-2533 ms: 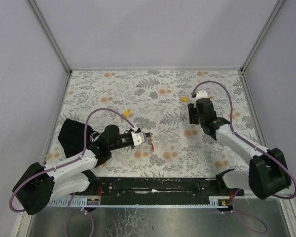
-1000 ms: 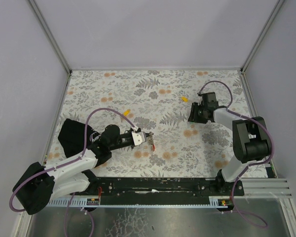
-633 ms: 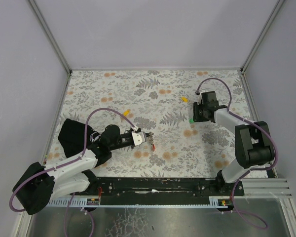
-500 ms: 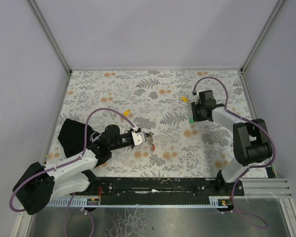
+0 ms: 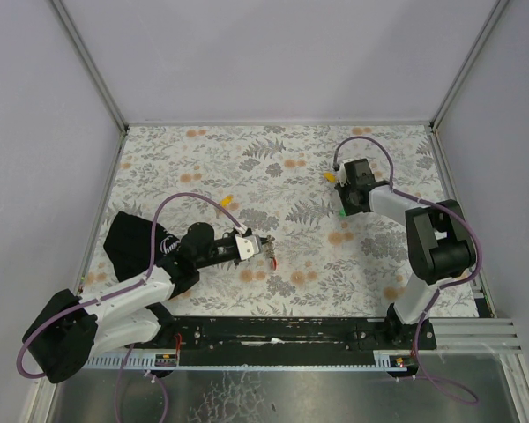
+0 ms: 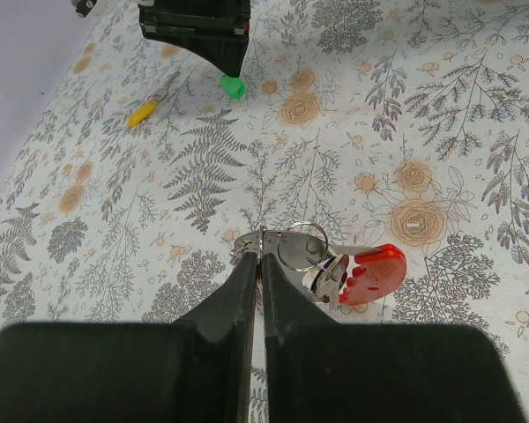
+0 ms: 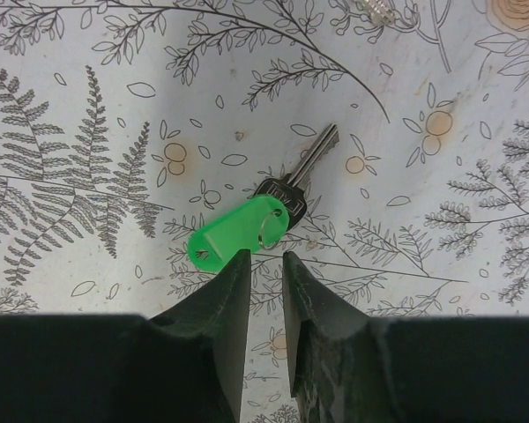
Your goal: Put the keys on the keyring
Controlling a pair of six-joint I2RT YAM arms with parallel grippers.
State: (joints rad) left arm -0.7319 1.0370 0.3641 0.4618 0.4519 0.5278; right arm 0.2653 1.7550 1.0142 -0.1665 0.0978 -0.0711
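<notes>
My left gripper [image 6: 260,238] is shut on the metal end of the keyring [image 6: 370,273], whose red fob and steel loop [image 6: 301,247] hang just right of the fingertips. From above, the same left gripper [image 5: 263,244] holds the keyring [image 5: 271,259] at mid-table. The green-capped key [image 7: 238,233] lies flat on the floral cloth, its blade pointing up and right. My right gripper [image 7: 266,256] hovers right at that key's small ring, jaws narrowly open with nothing between them. In the top view the right gripper [image 5: 345,203] is over the green key [image 5: 342,212]. Two yellow keys [image 5: 330,176] [image 5: 228,200] lie apart.
A black pouch [image 5: 128,242] lies beside the left arm. Grey walls with metal rails [image 5: 93,66] close in the floral table on three sides. In the left wrist view the green key [image 6: 233,85], a yellow key [image 6: 143,113] and the right gripper [image 6: 196,22] lie ahead.
The right gripper has swung left and farther back, its jaws narrowing, and the green key now shows beside its tips. The left arm and keyring have not moved.
</notes>
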